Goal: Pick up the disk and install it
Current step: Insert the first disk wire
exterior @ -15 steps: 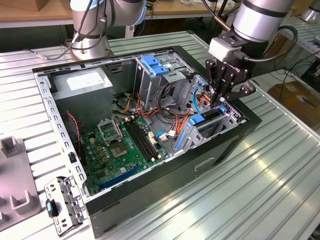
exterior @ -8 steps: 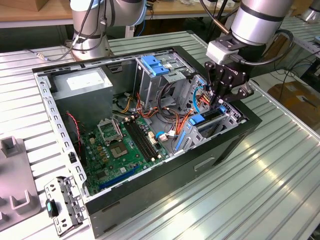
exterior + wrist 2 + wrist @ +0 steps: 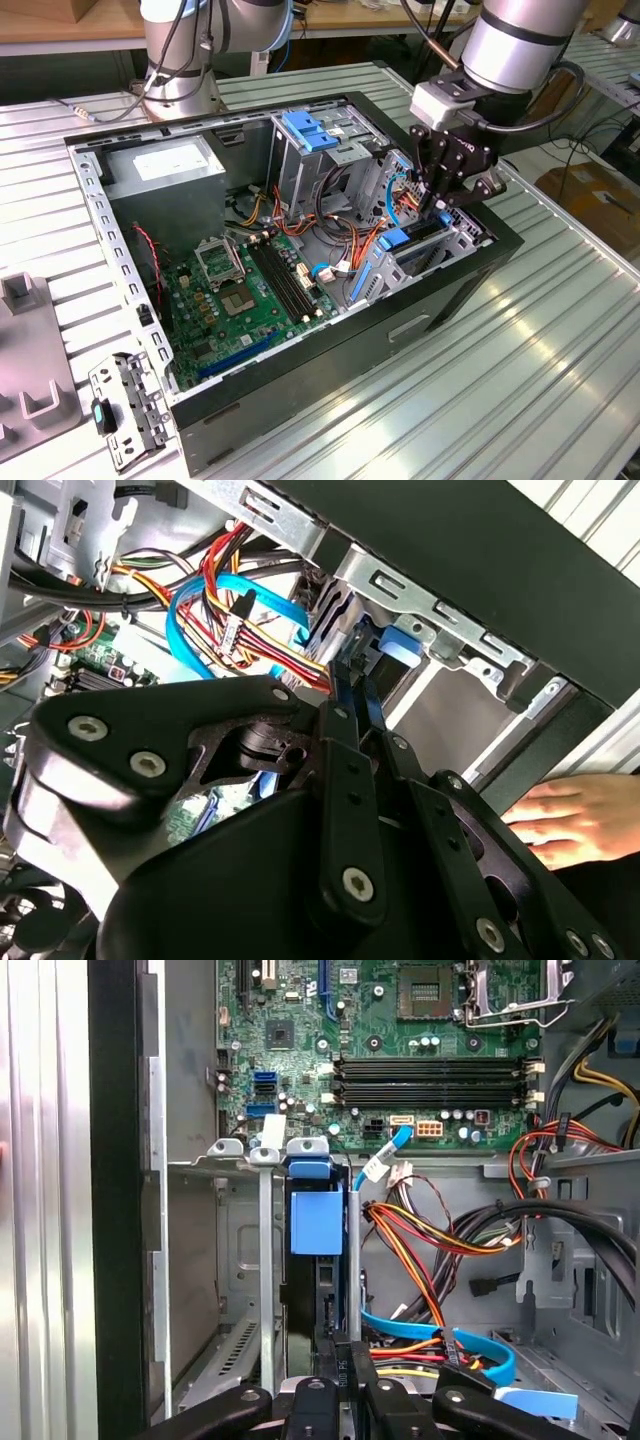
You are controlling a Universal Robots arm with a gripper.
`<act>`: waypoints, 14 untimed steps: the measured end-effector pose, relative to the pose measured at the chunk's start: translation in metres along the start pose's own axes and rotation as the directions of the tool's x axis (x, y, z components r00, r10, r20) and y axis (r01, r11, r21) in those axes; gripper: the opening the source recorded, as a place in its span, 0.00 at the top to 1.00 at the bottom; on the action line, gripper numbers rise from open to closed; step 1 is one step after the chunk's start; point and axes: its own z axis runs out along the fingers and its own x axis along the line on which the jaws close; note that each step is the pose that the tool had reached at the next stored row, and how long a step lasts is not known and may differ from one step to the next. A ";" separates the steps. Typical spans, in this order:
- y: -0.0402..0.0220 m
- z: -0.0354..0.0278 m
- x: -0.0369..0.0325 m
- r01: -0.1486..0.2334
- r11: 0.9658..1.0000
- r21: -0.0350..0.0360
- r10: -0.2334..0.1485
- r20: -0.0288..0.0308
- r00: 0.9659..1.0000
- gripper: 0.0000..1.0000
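Note:
The disk (image 3: 412,240) stands on edge in the metal drive cage (image 3: 455,245) at the near right corner of the open computer case (image 3: 330,350). In the first wrist view the disk (image 3: 322,1300) shows edge-on as a dark slab with a bright blue carrier tab at its far end, sitting between the cage's metal rails (image 3: 265,1260). My gripper (image 3: 437,205) hangs over the cage from above. Its black fingers (image 3: 345,695) are shut on the disk's dark edge. In the first wrist view my gripper (image 3: 350,1365) clamps the disk's near edge.
The case holds a green motherboard (image 3: 245,290), a grey power supply (image 3: 165,165), a blue latch plate (image 3: 305,130) and bundles of orange and blue cables (image 3: 430,1250). A person's hand (image 3: 570,815) rests outside the case wall. A metal bracket (image 3: 125,405) lies on the table.

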 end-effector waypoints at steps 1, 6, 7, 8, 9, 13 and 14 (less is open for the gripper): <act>-0.0003 0.0003 0.0000 -0.002 1.000 0.000 0.002 0.000 1.000 0.83; -0.0015 0.0019 0.0001 -0.009 1.000 0.000 0.009 0.000 1.000 0.83; -0.0016 0.0020 0.0004 -0.009 1.000 0.000 0.009 0.000 1.000 0.83; -0.0016 0.0021 0.0008 -0.009 1.000 0.000 0.009 0.000 1.000 0.83; -0.0015 0.0021 0.0009 -0.009 1.000 0.000 0.009 0.000 1.000 0.83; -0.0013 0.0010 0.0010 -0.009 1.000 0.000 0.009 0.000 1.000 0.83; -0.0014 0.0008 0.0010 -0.009 1.000 0.000 0.009 0.000 1.000 0.83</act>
